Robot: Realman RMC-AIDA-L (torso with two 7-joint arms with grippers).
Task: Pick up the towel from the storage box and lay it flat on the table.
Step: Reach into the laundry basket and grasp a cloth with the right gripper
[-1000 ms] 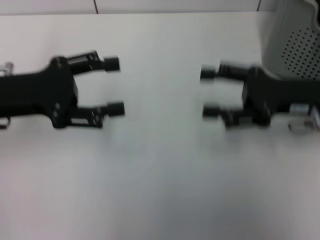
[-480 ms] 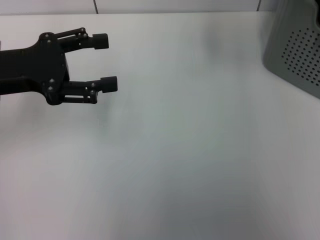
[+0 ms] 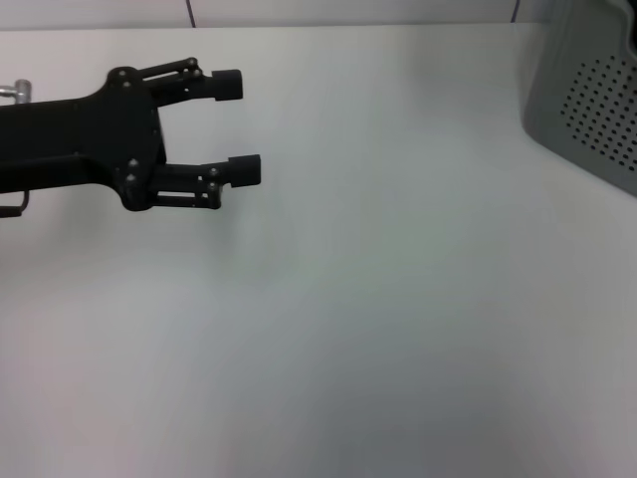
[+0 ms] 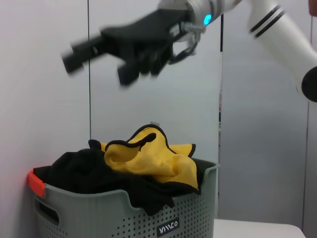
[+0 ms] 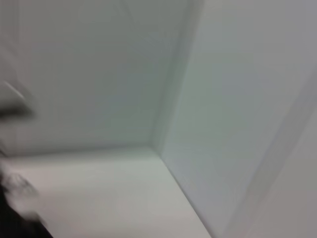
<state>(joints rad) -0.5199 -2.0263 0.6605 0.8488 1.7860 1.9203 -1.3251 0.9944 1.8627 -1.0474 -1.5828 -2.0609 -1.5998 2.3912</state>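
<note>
The towel [image 4: 148, 158] lies bunched atop dark cloths in the storage box [image 4: 124, 218] at the table's [image 3: 398, 299] far right corner. The right gripper [image 4: 106, 49] hovers above it, jaws released; the left gripper [image 3: 239, 129] waits near the far left edge, spread and empty. Risk — a careless pinch snags dark fabric alongside the towel, dragging both out.

One towel [image 4: 148, 161], one storage box [image 4: 129, 213], one table [image 3: 378, 299], two end effectors.

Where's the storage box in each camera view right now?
Head view: storage box at the far right edge, only its perforated side showing.
Left wrist view: fills the bottom, towel heaped on top.
Right wrist view: not in it.
Shared landmark: the box's rows of round holes.
</note>
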